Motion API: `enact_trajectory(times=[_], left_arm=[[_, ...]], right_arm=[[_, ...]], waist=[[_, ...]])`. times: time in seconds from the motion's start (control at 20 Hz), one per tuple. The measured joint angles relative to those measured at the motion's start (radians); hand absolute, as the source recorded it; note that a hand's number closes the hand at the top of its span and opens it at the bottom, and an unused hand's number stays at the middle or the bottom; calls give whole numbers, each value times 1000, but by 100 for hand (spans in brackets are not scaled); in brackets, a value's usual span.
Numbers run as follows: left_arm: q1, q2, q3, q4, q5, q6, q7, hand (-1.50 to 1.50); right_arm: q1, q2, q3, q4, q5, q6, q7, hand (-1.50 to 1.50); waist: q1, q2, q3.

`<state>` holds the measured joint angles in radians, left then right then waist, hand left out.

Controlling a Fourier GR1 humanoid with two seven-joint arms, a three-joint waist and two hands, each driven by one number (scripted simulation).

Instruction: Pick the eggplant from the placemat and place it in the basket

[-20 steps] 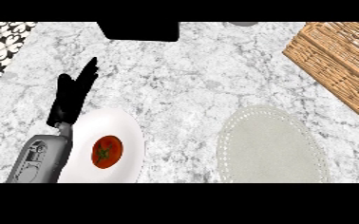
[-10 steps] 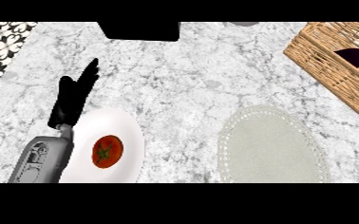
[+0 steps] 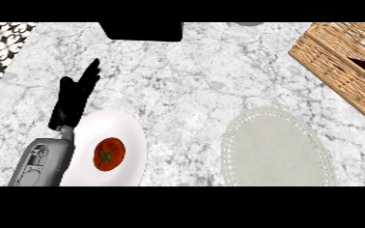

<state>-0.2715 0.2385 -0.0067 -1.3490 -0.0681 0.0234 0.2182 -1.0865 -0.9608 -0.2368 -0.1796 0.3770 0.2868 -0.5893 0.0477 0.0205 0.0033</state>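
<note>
The wicker basket [image 3: 329, 53] sits at the right edge of the marble counter, partly cut off. A dark purple shape, the eggplant [image 3: 358, 62], shows inside it at the picture's right border. The pale round placemat [image 3: 274, 147] lies at the lower right with nothing on it. My left hand [image 3: 75, 96] rests open at the left, fingers straight and pointing up, beside a white plate. My right hand shows nowhere.
A white plate [image 3: 128, 135] with a red tomato [image 3: 109, 153] lies just right of my left forearm. A black block [image 3: 141, 31] stands at the counter's far edge, with a grey object [image 3: 248, 23] to its right. A patterned surface [image 3: 13, 41] shows at the far left.
One second ago the basket showed no eggplant; half a second ago a dark purple shape appeared in it and now lies lower inside, near the border. The left hand has not moved.
</note>
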Motion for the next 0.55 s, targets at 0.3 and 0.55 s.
enact_trajectory(times=[0.3, 0.55], left_arm=[[0, 0, -2, -18, -3, -3, 6, 0], [6, -3, 4, -14, 3, -5, -2, 0]], right_arm=[[5, -101, -78, 72, -60, 22, 66, -150], [58, -195, -110, 107, -86, 92, 62, -150]], waist=[[7, 5, 2], [4, 11, 5]])
